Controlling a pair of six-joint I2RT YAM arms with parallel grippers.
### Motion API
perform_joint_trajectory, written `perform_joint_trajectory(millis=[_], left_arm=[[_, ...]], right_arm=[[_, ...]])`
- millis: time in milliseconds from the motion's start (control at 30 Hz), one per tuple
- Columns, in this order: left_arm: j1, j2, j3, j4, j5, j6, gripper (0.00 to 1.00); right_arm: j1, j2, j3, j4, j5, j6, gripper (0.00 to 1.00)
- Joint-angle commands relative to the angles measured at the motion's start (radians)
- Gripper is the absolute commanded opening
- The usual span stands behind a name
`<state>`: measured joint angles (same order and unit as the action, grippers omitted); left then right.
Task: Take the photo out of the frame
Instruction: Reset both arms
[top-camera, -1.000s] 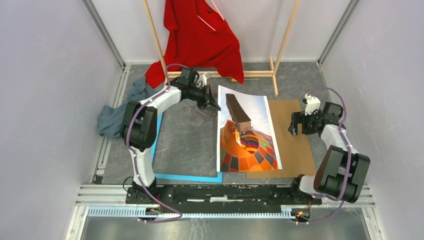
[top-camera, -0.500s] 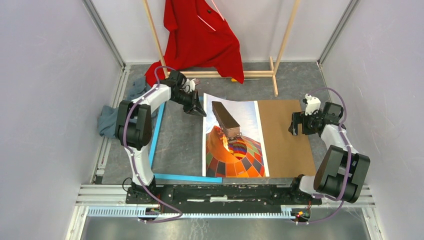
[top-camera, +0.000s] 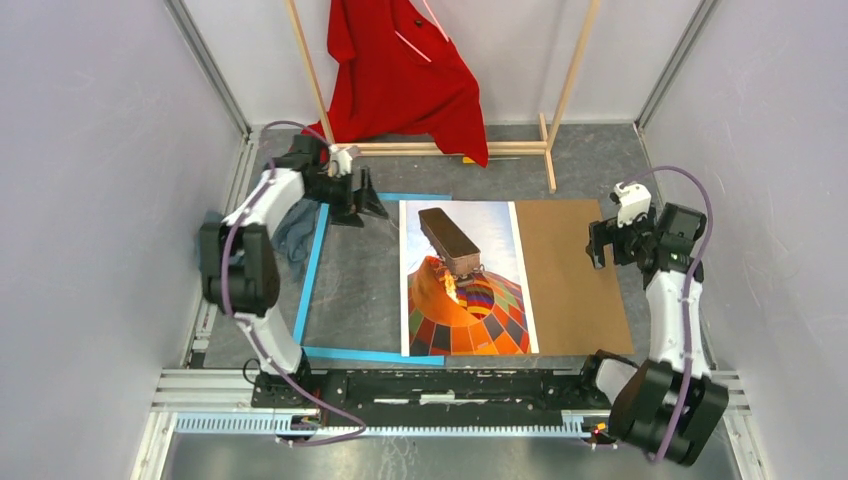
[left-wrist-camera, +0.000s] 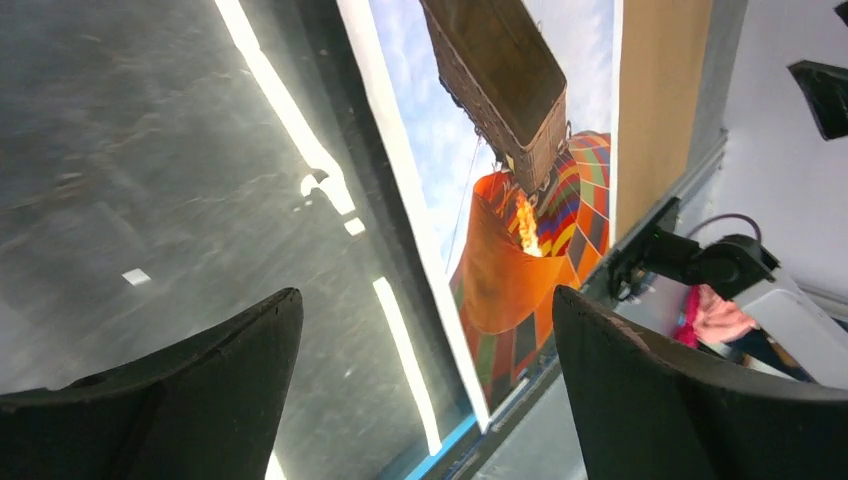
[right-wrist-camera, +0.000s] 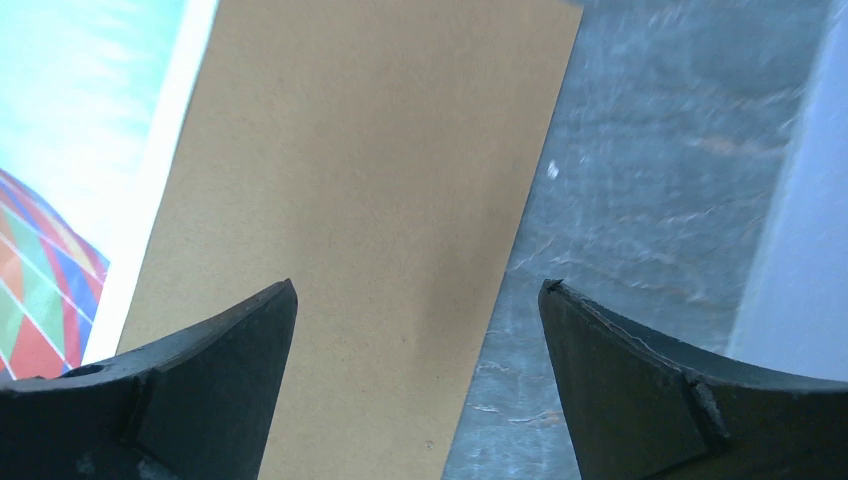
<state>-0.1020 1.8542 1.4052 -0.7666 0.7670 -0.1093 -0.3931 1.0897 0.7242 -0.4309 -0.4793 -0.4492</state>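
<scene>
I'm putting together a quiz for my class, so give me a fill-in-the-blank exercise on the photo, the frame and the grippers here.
1. Along the right edge of the photo lies a plain brown ____.
2. The frame has a light ____ border.
3. The left gripper and right gripper both stand ____, holding nothing.
Missing words: board; blue; open.

Two white-and-black arms at the left and right of the overhead view

The left arm (top-camera: 262, 198) and right arm (top-camera: 668, 310) are showing white links and bulky black joints (top-camera: 240, 270); purple cables (top-camera: 708, 225) are looping along both, and blunt black fingers (left-wrist-camera: 180, 400) are filling each wrist view's lower corners.
</scene>
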Motion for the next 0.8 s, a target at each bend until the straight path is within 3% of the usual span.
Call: perform_joint_trajectory(millis=[0, 167, 367, 600, 767], left_arm=[[0.094, -0.22, -0.031, -0.053, -0.04, 0.201, 1.0], [0.197, -0.485, -0.141, -0.049, -0.14, 0.327, 1.0], [0.21, -0.782, -0.276, -0.04, -0.24, 0.425, 1.0], [0.21, -1.002, -0.421, 0.042, -0.186, 0.423, 1.0], [0.21, -1.048, -0.451, 0.049, -0.158, 0.437, 1.0]], right_arm=[[-0.003, -0.143, 0.079, -0.143, -0.139, -0.145, 0.98], [0.006, -0.273, 0.177, -0.286, -0.265, -0.159, 0.98], [0.014, -0.411, 0.184, -0.278, -0.341, -0.099, 0.98], [0.013, -0.681, 0.074, -0.211, -0.383, -0.079, 0.98], [0.014, -0.782, 0.054, -0.21, -0.414, -0.056, 0.98]])
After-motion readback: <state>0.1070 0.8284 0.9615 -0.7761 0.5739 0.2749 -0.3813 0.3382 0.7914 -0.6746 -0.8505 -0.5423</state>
